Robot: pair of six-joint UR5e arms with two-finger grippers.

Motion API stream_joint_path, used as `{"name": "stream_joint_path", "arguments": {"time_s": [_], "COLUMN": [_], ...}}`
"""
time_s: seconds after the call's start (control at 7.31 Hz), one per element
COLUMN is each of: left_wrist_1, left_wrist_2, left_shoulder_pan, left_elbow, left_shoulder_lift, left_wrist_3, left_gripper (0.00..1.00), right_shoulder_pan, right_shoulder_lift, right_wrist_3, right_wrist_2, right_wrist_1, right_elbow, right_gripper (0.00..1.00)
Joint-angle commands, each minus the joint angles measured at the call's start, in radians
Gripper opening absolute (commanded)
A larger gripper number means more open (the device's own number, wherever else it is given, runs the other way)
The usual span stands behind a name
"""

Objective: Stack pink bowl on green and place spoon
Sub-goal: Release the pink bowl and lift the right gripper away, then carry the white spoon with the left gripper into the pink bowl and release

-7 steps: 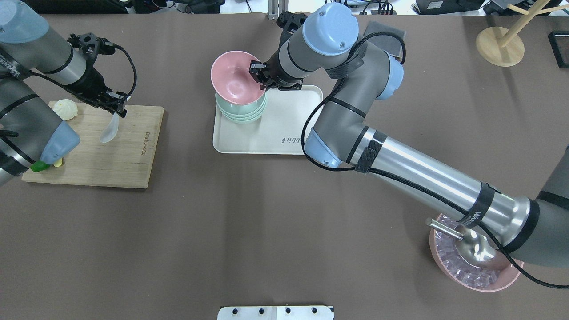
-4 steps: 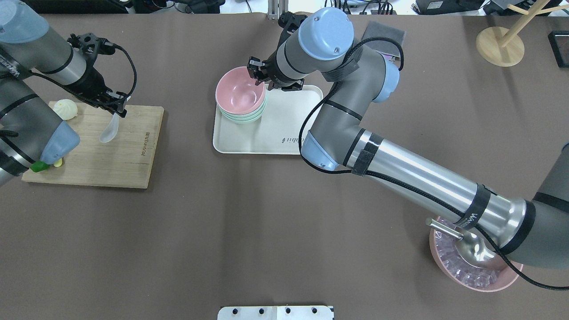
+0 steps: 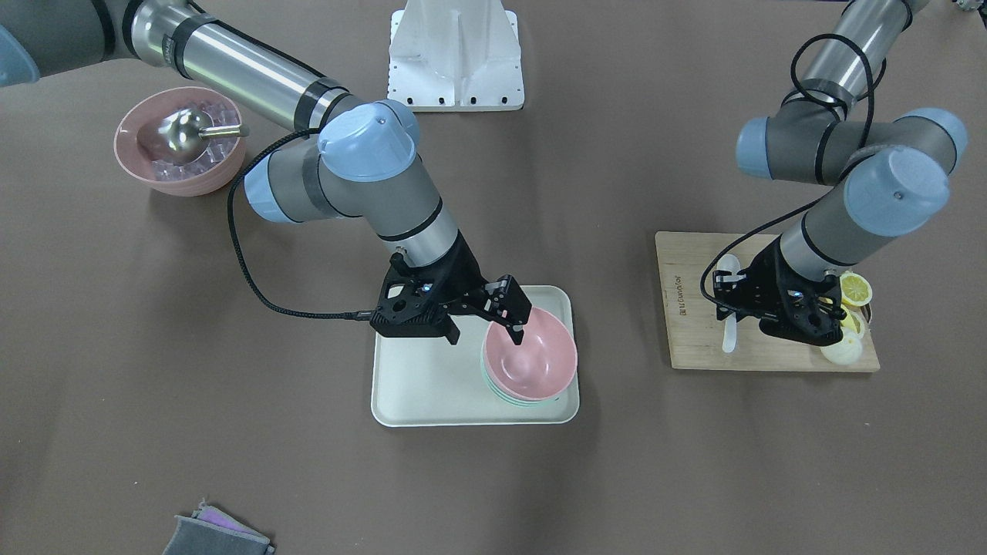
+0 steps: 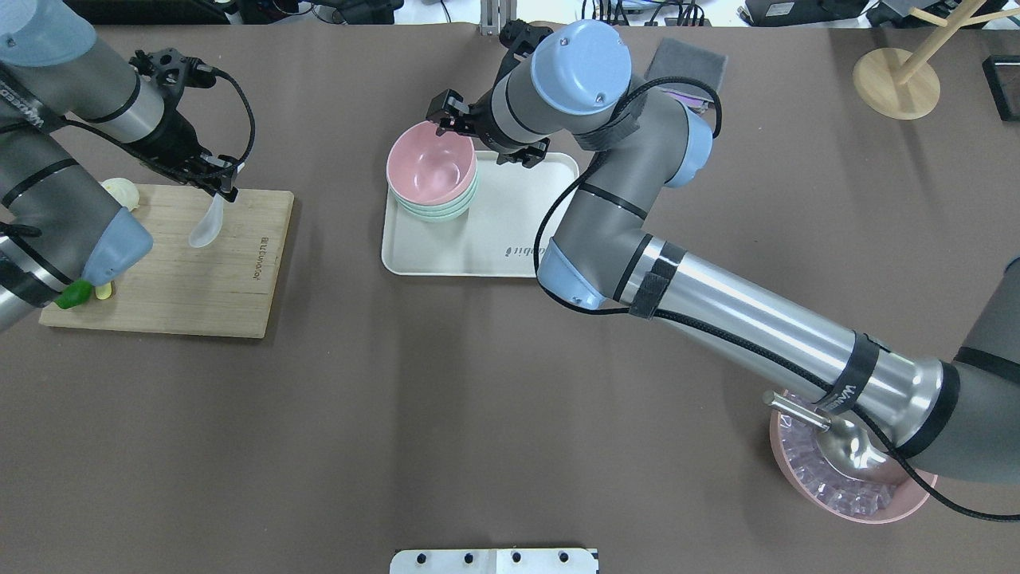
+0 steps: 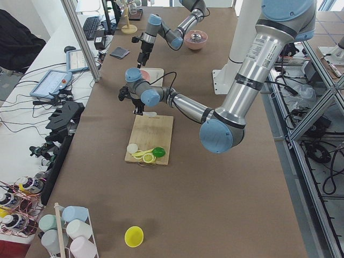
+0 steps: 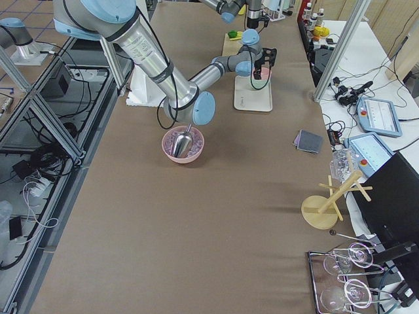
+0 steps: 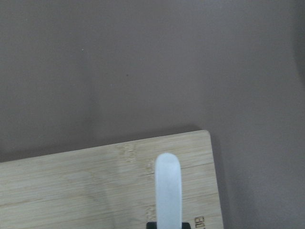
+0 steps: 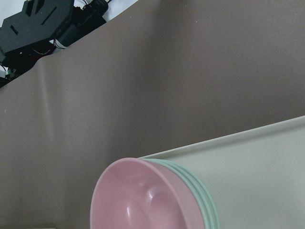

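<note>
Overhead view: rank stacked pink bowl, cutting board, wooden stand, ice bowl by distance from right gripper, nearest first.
1. stacked pink bowl, centre, next to right gripper
2. cutting board, left side
3. wooden stand, top right corner
4. ice bowl, bottom right corner

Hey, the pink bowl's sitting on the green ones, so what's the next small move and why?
Probably raise the right claw clear of the pink bowl: it sits nested on the green bowls, and the claw looks open at its rim, in the way of the spoon that the left claw holds over the cutting board.
</note>
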Motion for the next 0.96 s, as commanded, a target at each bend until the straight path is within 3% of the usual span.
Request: {"name": "stream_joint_path", "arguments": {"time_s": [0.0, 0.14, 0.41, 0.68, 0.82], "left_wrist_1": [-0.008, -0.087, -0.403, -0.449, -0.449], "left_wrist_2": [-0.001, 0.003, 0.02, 0.179, 0.192], "left_shoulder_pan": [0.005, 0.013, 0.051, 0.142, 0.148], "left_elbow": [0.0, 0.011, 0.136, 0.17, 0.184], "left_shoulder_lift": [-0.089, -0.114, -0.172, -0.255, -0.3], "left_wrist_3": [-0.094, -0.11, -0.25, -0.323, -0.344], "left_gripper": [0.0, 0.0, 0.0, 0.0, 0.0], "right_shoulder_pan": [0.097, 0.143, 0.197, 0.22, 0.222], "right_shoulder_lift": [-0.079, -0.16, -0.256, -0.276, -0.278], "right_wrist_3": [-0.013, -0.051, -0.146, -0.174, -0.175], "right_wrist_2": [0.178, 0.254, 0.306, 0.321, 0.32], "right_wrist_1": [-0.011, -0.011, -0.011, -0.011, -0.011], "right_elbow": [0.08, 0.139, 0.185, 0.184, 0.179], "right_gripper": [1.0, 1.0, 1.0, 1.0, 1.0]}}
